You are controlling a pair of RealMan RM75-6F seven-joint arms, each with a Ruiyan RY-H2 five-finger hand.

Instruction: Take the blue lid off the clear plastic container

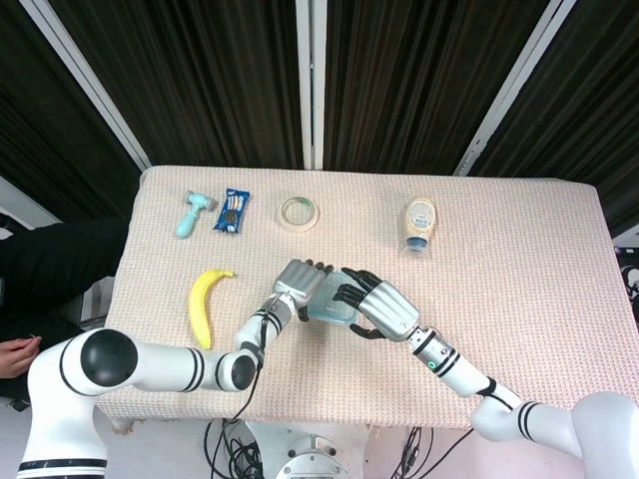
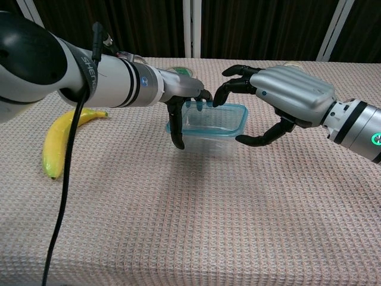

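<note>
Blue lid on container, ends hidden by hands

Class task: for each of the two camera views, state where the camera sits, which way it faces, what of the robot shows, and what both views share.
Head view: high above, looking down on the table; both arms show.
Chest view: low at the near edge, looking across; forearms show.
Shared: left hand, right hand, container, banana.

Both hands flank the clear plastic container: left hand and right hand, banana nearby.
</note>
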